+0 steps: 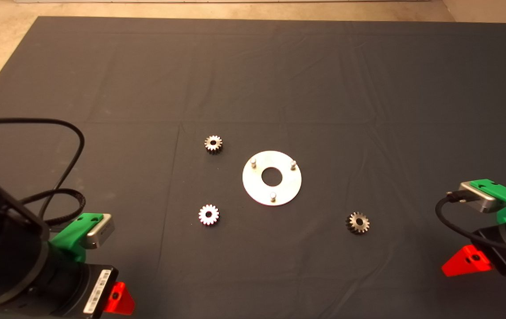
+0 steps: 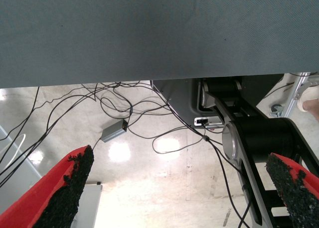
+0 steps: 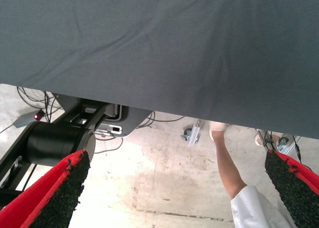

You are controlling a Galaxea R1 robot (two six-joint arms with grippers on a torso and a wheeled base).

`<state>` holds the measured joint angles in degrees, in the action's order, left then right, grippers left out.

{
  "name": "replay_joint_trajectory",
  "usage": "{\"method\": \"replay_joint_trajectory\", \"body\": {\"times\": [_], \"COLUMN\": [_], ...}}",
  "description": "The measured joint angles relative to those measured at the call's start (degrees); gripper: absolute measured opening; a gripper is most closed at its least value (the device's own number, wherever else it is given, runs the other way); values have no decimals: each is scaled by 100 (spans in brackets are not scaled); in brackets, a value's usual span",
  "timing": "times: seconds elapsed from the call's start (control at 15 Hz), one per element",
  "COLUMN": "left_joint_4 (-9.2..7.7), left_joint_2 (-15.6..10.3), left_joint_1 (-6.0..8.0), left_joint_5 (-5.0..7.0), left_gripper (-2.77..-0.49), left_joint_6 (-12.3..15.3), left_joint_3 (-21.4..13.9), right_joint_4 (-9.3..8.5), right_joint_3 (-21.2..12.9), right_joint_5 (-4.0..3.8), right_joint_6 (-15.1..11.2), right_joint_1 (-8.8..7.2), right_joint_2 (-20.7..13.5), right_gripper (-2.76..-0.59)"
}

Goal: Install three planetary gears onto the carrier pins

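Note:
A flat shiny silver disc with a central hole lies mid-mat. Three carrier pins stand on it: one far left, one far right, one near. All are bare. Three planetary gears lie loose on the mat: one left of the disc, one near left, one near right. My left gripper waits at the lower left edge, open and empty. My right gripper waits at the lower right edge, open and empty. Both wrist views look past the mat edge at the floor.
The dark mat covers the table. A black cable loops over the mat at the left. On the floor are cables and a grey box. A person's leg shows beyond the mat edge.

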<state>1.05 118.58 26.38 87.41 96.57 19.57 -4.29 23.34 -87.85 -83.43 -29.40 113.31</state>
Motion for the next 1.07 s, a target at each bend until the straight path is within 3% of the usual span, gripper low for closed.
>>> {"method": "replay_joint_trajectory", "body": {"times": [0.47, 0.6, 0.73, 0.93, 1.07], "left_joint_4": [29, 119, 358, 501, 584], "left_joint_2": [35, 145, 370, 860, 1397], "left_joint_1": [2, 2, 2, 2, 0], "left_joint_5": [0, -4, 2, 0, 10], "left_gripper": [-75, -75, -75, -75, -75], "left_joint_6": [-105, -373, -785, -1184, -1337], "left_joint_3": [48, 581, 1514, 2510, 2928], "right_joint_4": [0, 0, -2, -4, -4], "right_joint_3": [0, 0, 0, 0, 0], "right_joint_5": [0, 0, -2, 0, 0], "right_joint_6": [0, 1, 0, 0, 0], "right_joint_1": [0, 0, 0, 0, 0], "right_joint_2": [0, 2, 0, 2, 5], "right_gripper": [-73, -73, -73, -73, -73]}}
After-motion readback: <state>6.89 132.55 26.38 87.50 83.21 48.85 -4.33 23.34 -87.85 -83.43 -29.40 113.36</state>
